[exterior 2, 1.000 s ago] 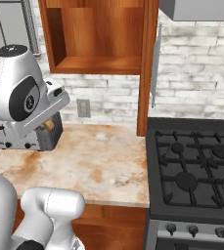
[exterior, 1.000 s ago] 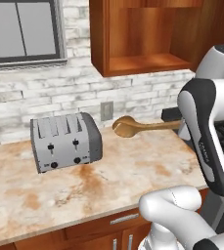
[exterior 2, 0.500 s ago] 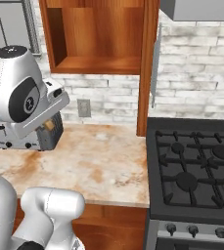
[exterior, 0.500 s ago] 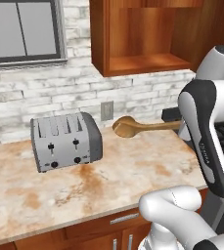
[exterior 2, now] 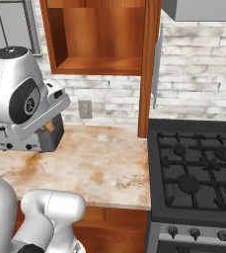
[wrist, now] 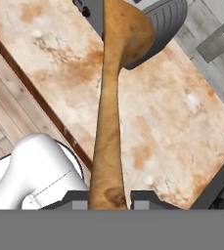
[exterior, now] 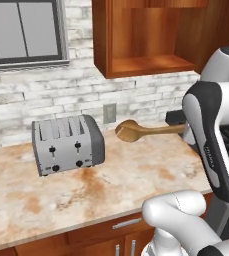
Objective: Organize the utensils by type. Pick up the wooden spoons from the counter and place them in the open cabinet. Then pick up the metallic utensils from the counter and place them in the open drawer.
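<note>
Gripper [wrist: 110, 199] clamped on the handle end of a wooden spoon [exterior: 145, 131]; fingertips sit either side of the handle at bottom centre of the hand view. In the left base view the spoon hangs mid-frame, roughly level, round bowl pointing left, above the counter [exterior: 136, 172]. Silver four-slot toaster [exterior: 67, 144] just left of the bowl, wall outlet [exterior: 109, 113] behind it. Open cabinet [exterior: 151, 62] upper right, above the spoon. Black gas stove [exterior 2: 198, 170] at right in the right base view.

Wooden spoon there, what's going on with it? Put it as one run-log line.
phase: carrying | gripper: shut on wooden spoon | spoon: level, above counter, beside toaster | cabinet: open
</note>
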